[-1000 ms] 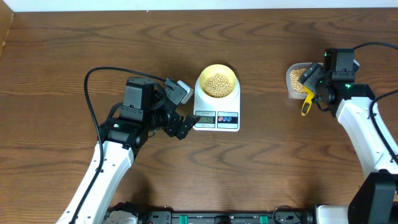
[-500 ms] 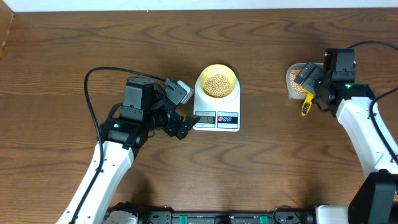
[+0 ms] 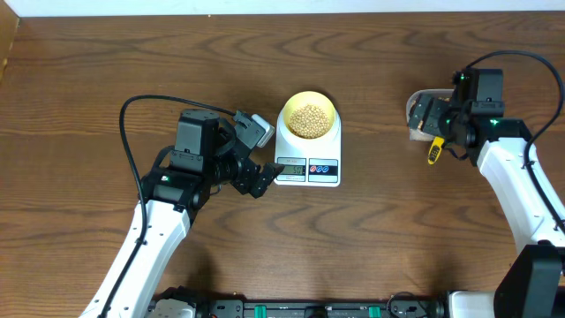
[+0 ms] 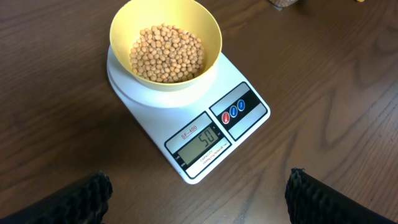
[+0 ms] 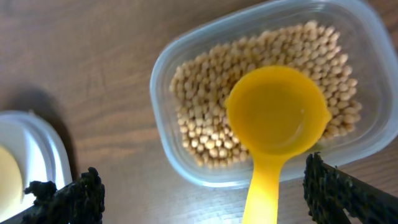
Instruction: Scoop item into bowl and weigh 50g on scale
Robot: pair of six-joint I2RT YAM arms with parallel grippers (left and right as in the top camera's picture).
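left pincer (image 3: 261, 157) jaws wide apart, empty, aimed rightward; right pincer (image 3: 432, 124) jaws wide apart, empty, angled downward

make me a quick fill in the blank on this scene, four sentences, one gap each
1. The bowl standing on the scale holds tan ____.
2. The scale's display reads ____.
3. The yellow scoop lying in the clear tub has an ____ cup.
4. The left tool and the right tool both stand ____, holding nothing.
Missing words: beans; 50; empty; open.
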